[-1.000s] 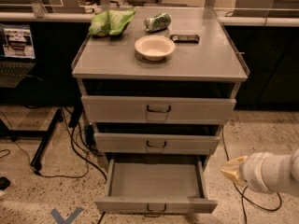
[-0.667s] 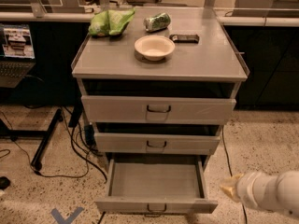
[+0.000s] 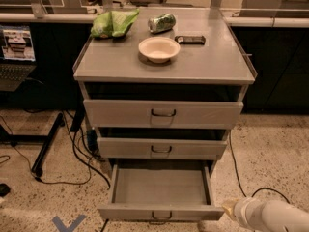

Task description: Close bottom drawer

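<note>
We log the bottom drawer (image 3: 161, 187) open. The gripper (image 3: 231, 208) sits low beside its front right corner, grip state undeterminable. The green can (image 3: 161, 22), possibly soda, has unreadable lettering.

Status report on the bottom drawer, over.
Gripper low right, by the drawer's front corner. Bottom drawer pulled out. Nothing seen in the way.

Grey metal bottom drawer (image 3: 159, 190), dark wire handle (image 3: 161, 215); my cream-white gripper (image 3: 230, 208) at lower right, over speckled beige floor (image 3: 275, 149).
</note>
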Controlling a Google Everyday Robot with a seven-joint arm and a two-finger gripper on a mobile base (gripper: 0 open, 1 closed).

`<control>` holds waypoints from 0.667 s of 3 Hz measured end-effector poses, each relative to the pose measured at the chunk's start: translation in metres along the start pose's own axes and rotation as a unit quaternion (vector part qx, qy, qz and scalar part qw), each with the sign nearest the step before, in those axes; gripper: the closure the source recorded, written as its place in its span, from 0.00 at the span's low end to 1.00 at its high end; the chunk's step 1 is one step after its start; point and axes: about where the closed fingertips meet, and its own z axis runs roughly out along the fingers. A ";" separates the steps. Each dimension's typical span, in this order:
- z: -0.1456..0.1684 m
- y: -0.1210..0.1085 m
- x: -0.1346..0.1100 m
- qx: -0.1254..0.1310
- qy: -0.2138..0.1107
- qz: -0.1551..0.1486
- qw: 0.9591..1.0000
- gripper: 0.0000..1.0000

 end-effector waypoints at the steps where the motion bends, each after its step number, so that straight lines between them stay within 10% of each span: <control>1: 0.032 -0.012 0.021 0.014 -0.005 0.027 1.000 1.00; 2: 0.037 -0.009 0.025 0.010 -0.003 0.030 0.999 1.00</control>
